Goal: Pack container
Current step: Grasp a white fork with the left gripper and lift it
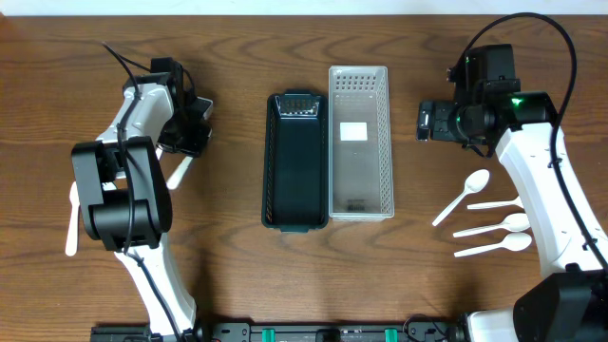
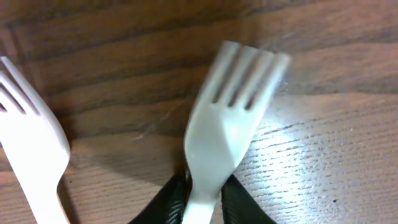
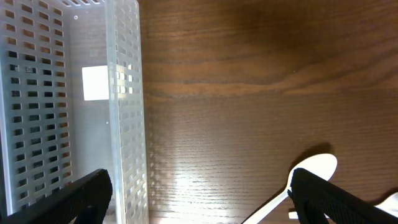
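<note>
From above, the brown counter has lots of bare room along the top edge and between the arms and the two boxes in the middle. A dark green tray and a white basket with small holes lie side by side, touching, and nothing is in them. The left end effector sits on the left, over a white fork, and a second fork lies near the left edge. The right end effector hangs just right of the basket, and four white spoons lie below it, close to the right arm. In the left wrist view, two dark fingers are closing around the fork's thin neck from both sides, not yet gripping the fork; the second fork lies just beside it. In the right wrist view, the two black fingers stand wide apart, holding nothing, with the basket wall on the left and one spoon's bowl on the right.
</note>
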Controlling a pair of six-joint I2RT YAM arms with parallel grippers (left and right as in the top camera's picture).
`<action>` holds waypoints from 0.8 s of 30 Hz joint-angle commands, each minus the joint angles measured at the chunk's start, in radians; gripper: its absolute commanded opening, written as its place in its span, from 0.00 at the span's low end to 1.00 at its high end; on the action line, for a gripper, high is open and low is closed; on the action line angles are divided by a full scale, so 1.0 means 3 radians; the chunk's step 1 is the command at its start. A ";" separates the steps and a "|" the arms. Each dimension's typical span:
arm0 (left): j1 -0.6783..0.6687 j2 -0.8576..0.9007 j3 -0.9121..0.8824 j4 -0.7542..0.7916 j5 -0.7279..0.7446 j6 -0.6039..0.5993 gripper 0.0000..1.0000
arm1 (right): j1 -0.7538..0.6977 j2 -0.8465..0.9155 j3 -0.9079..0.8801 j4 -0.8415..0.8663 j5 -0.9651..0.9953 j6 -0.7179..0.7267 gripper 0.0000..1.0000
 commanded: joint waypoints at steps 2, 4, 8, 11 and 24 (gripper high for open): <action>0.0008 0.0081 -0.0006 0.0031 0.0006 0.0019 0.19 | -0.0009 -0.0013 0.0036 -0.0003 0.0048 -0.0004 0.95; 0.0008 0.0081 -0.0006 0.0033 0.0006 0.0020 0.19 | -0.0009 -0.0013 0.0036 -0.0003 0.0048 -0.0004 0.95; 0.0008 0.0081 -0.0006 0.0029 0.0006 0.0018 0.09 | -0.0009 -0.0013 0.0036 -0.0003 0.0050 -0.0004 0.95; 0.0008 0.0081 -0.0006 0.0029 0.0006 0.0014 0.06 | -0.0009 -0.0013 0.0036 -0.0003 0.0050 -0.0004 0.95; -0.0011 -0.0188 -0.0005 -0.0055 -0.0142 -0.0290 0.06 | -0.0009 -0.0013 0.0036 -0.0001 0.0050 -0.0004 0.95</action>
